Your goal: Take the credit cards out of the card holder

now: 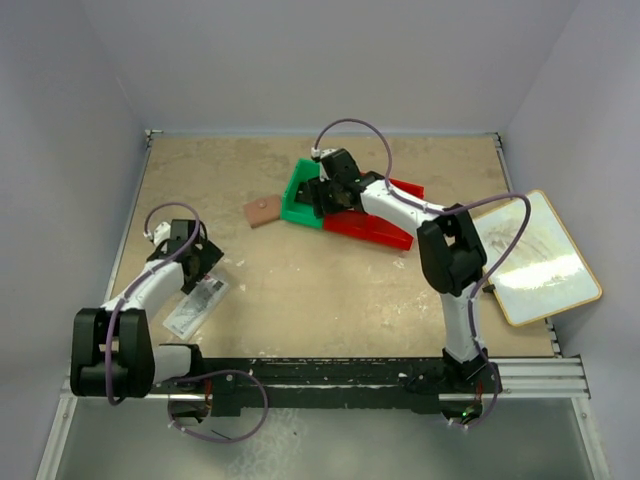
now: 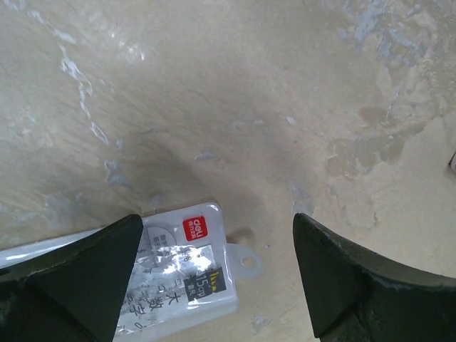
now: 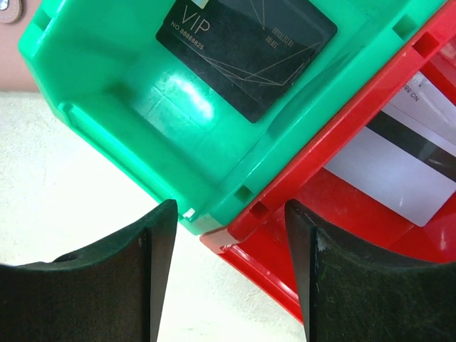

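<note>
**A:** Where is the card holder?

**B:** The small reddish-brown leather card holder (image 1: 262,211) lies flat on the desk (image 1: 330,290), just left of a green plastic tray (image 1: 296,203). A black VIP card (image 3: 246,50) lies in the tray, so the holder is probably already emptied.

**A:** And the tools?

**B:** The right tool (image 3: 228,214) over the tray and the left tool (image 2: 217,221) both stand apart, gripping nothing.

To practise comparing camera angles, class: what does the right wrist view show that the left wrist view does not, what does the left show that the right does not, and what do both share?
Only the right wrist view: a green bin holding a black card marked VIP, and beside it a red bin holding a white card with a dark stripe.
Only the left wrist view: a white packet with a red mark, lying flat.
Both: the beige table and an open black pincer holding nothing, the left pincer and the right pincer.
</note>
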Robot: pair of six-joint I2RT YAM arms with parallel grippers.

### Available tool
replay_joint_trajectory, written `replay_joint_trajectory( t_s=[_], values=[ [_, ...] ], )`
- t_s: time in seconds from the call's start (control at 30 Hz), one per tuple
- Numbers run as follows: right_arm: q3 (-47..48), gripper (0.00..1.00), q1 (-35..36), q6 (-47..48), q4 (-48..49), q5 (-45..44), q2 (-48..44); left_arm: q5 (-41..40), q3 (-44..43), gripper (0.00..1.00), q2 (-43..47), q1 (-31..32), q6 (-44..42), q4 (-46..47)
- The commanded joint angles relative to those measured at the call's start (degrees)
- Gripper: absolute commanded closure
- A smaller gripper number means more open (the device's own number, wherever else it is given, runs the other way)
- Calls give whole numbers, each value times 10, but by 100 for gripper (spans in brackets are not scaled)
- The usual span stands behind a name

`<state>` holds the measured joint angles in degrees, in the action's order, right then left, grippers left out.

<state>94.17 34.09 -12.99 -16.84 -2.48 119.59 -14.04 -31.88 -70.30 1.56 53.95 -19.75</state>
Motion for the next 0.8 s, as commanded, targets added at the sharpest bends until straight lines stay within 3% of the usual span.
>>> replay_joint_trajectory(
  t_s=[0.0,0.17,0.3,0.4,0.6,0.67,0.77],
  values=[
    [3,34,1,5,-11,-6,-71,-25,-75,15,-30,-13,-64,-26],
    [-42,31,0,-19,2,-5,-141,-2,-158,14,-43,-13,-114,-17],
    [-83,29,0,-39,11,-20,-189,134,-206,14,-105,-13,-156,74],
    [-128,29,0,-65,26,-19,-229,194,-293,19,-211,-5,-154,73],
    [-228,27,0,-115,54,-26,-312,159,-495,25,-389,53,-186,-45],
    [-244,27,0,-121,52,-21,-325,142,-514,34,-422,64,-173,-63],
    [-262,27,0,-126,50,-23,-340,126,-477,37,-411,67,-142,-34]
  ],
)
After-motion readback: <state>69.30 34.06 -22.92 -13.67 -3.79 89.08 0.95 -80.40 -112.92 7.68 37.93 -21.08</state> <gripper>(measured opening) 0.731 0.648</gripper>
